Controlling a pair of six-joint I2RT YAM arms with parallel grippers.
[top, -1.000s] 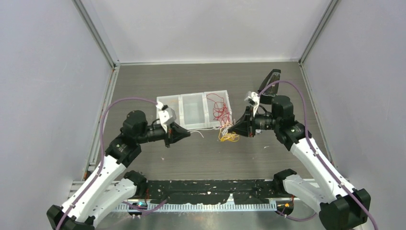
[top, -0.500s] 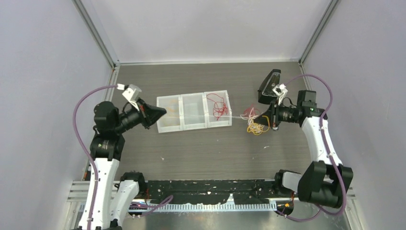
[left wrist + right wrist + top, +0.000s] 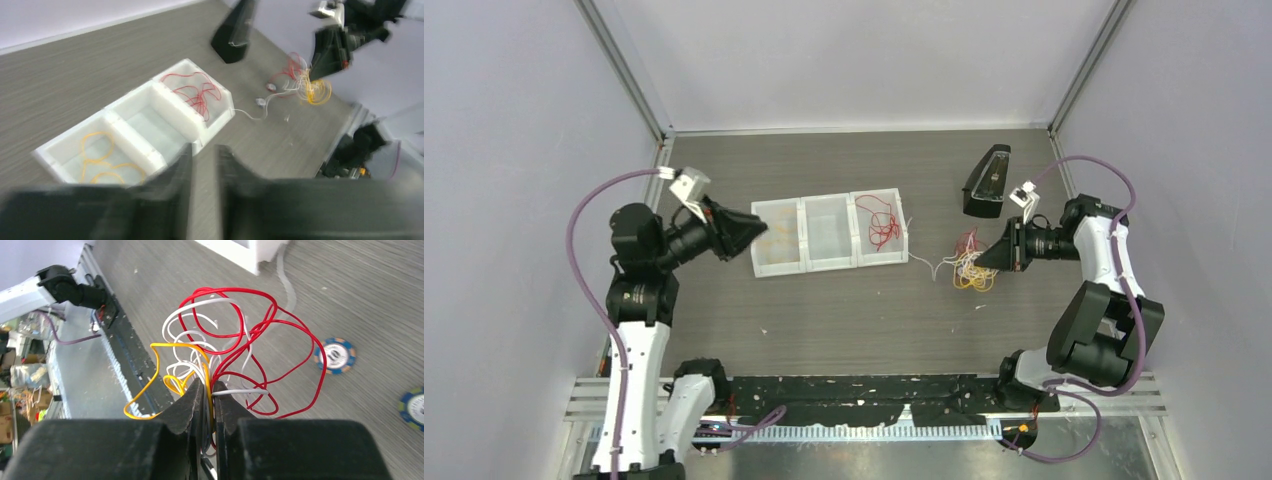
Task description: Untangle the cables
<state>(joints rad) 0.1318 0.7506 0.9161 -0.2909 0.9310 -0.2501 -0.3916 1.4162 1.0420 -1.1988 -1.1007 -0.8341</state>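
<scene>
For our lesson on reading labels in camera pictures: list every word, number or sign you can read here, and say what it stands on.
No text can be read in any view.
On the round token: a printed mark at its centre, too blurred to read.
On the second token, cut off by the picture's edge: nothing readable.
</scene>
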